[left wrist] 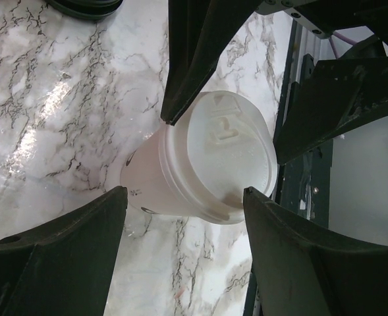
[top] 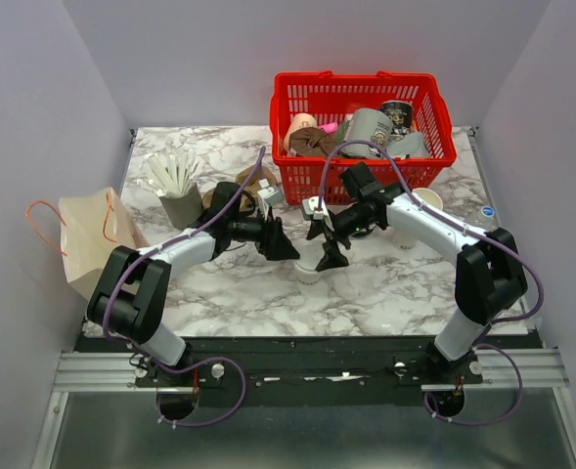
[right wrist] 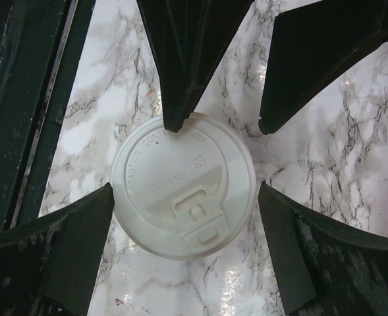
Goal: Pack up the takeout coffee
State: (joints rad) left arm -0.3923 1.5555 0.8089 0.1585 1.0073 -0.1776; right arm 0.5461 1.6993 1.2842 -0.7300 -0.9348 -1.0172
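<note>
The takeout coffee (top: pixel 310 272) is a small white paper cup with a round white lid, standing on the marble table in front of the middle. In the left wrist view the coffee cup (left wrist: pixel 207 164) stands just beyond my left gripper (left wrist: pixel 184 191), whose jaws are wide apart. In the right wrist view its lid (right wrist: pixel 184 187) lies between the spread fingers of my right gripper (right wrist: pixel 185 187), seen from above. In the top view the left gripper (top: pixel 289 250) and right gripper (top: pixel 329 256) flank the cup. The brown paper bag (top: pixel 87 244) stands at the table's left edge.
A red basket (top: pixel 356 174) full of items stands at the back. A grey holder with white sticks (top: pixel 180 200) is at the back left, brown sleeves (top: pixel 255 181) beside it. A white cup (top: pixel 427 200) stands by the right arm.
</note>
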